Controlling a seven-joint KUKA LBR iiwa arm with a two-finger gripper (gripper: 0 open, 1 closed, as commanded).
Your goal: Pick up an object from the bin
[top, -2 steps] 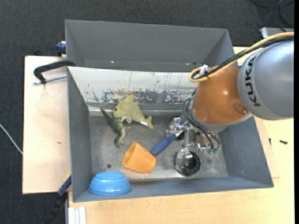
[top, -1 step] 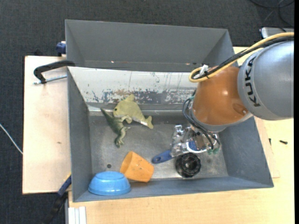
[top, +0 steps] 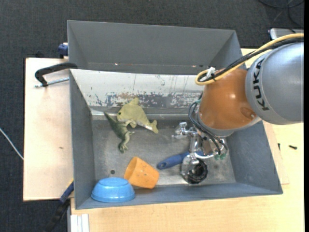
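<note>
In the near right corner of the bin point(top: 79, 144), the hand point(top: 195, 164) is seen low over the floor, set above a dark round thing point(top: 197, 174). Whether the hand is open or closed cannot be told. A blue-handled tool point(top: 169, 161) is spotted just beside it on the left. Further left, an orange cup point(top: 141, 173) is tipped on its side next to a blue bowl point(top: 113, 190). Near the back wall, a green dinosaur point(top: 121, 132) and a pale fish-like toy point(top: 136, 115) are found lying together.
</note>
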